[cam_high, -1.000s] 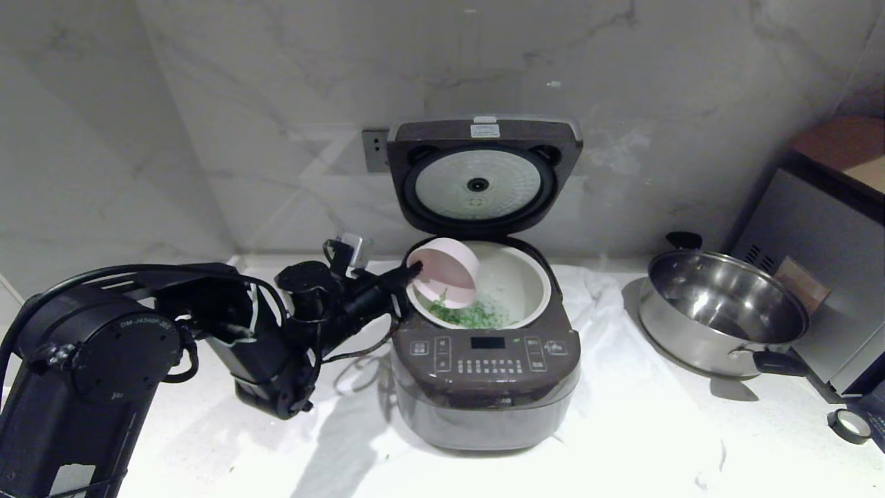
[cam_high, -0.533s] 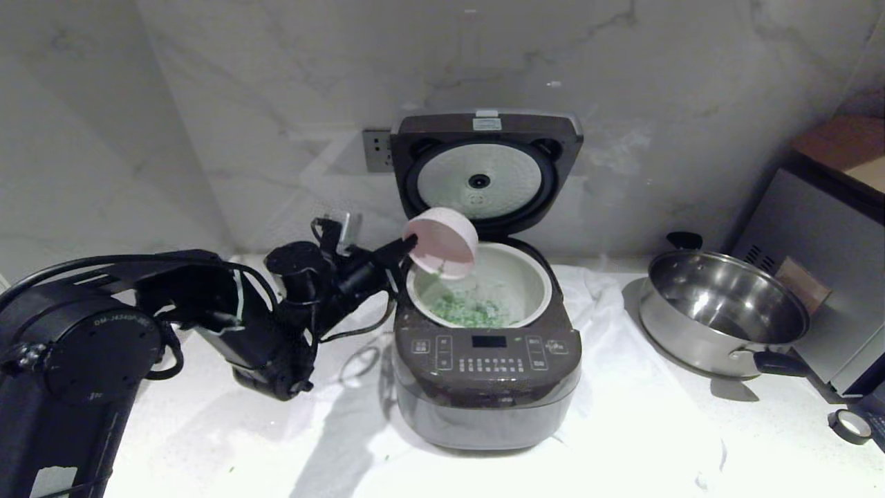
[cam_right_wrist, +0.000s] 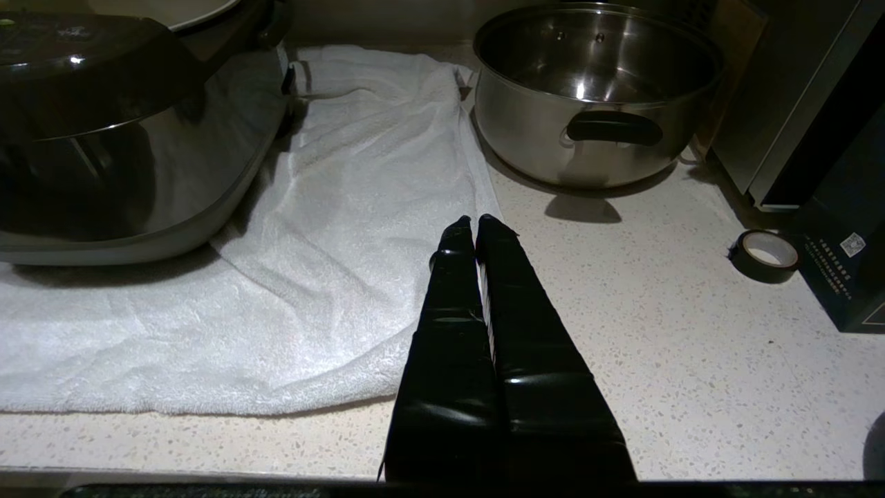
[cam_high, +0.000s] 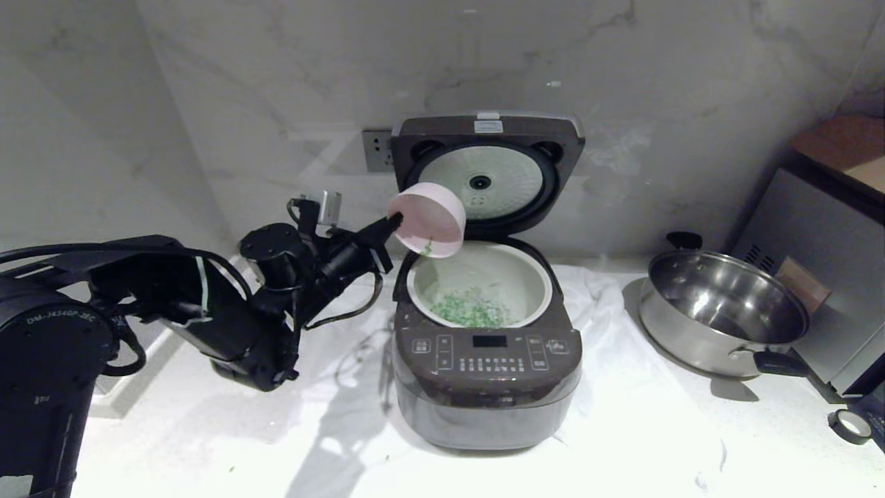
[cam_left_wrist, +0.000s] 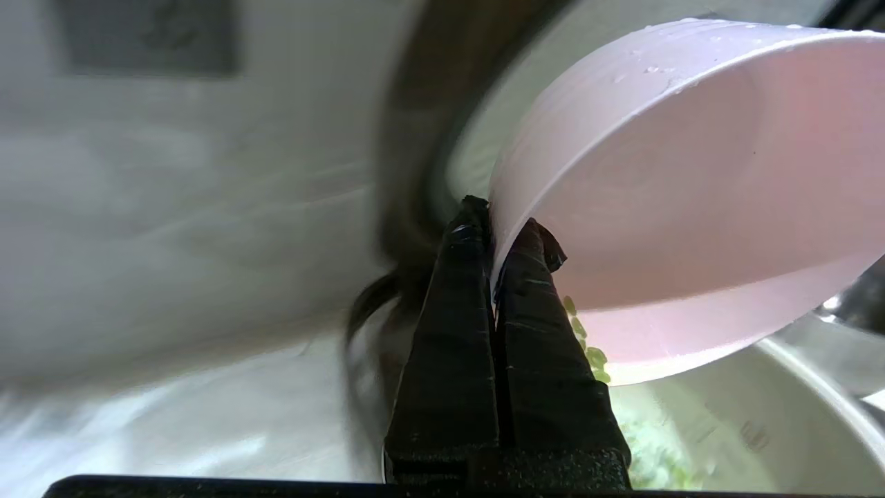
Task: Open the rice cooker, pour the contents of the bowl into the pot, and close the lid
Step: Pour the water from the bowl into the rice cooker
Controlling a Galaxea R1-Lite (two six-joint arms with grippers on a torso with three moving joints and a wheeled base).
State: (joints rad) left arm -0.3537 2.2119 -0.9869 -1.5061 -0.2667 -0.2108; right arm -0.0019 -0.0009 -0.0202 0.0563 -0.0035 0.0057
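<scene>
Gripping the pink bowl (cam_high: 426,220) by its rim, the left gripper (cam_high: 393,223) holds it tipped steeply on its side, above the back-left edge of the open rice cooker (cam_high: 487,373). The gripper's two fingers are pinched tight on the thin wall of the bowl, one inside and one outside. The bowl's mouth faces down and toward the white inner pot (cam_high: 536,299), which lies just below and to the right of the gripper. Most of the green contents (cam_high: 471,308) already lie scattered on the pot's floor; a few green bits cling near the bowl's lower lip. The lid (cam_high: 487,173) stands upright behind the pot, its silver underside facing forward, close behind the bowl. The left arm reaches in from the left, forearm angled upward toward the bowl. The right gripper (cam_right_wrist: 477,228) is closed and empty, parked high over the desk (cam_right_wrist: 657,332) beside a white towel (cam_right_wrist: 346,207), near a steel pan (cam_high: 722,311). Judging by position, the left arm is nearer the lid.
</scene>
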